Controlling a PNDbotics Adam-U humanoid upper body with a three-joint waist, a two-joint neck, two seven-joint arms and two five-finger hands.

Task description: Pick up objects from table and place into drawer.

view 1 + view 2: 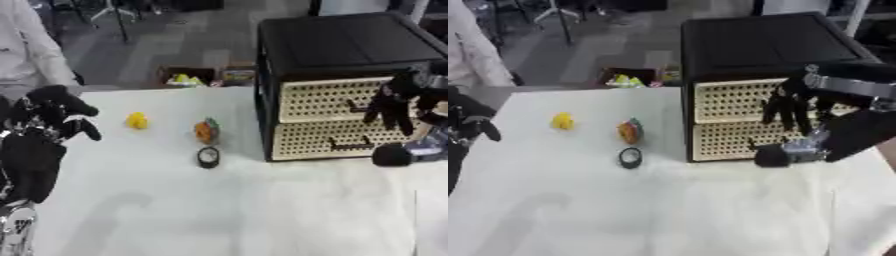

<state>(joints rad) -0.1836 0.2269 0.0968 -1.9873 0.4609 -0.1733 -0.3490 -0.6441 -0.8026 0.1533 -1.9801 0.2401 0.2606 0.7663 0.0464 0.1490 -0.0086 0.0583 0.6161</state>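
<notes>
White table point(219, 210) carrying yellow object point(136, 120), orange object point(206, 131), black ring point(208, 157), all left of drawer cabinet point(337, 120). Right hand point(791, 107) at upper drawer front, fingers hanging relaxed downward. Left hand point(54, 112) curled, empty.

Apart from a brand logo on your left wrist, you have no text, label, brand, number or sign to read in either view. The cabinet point(350, 85) at the upper right shows only a perforated front, and the small things on the counter point(219, 210) carry no legible marks.
</notes>
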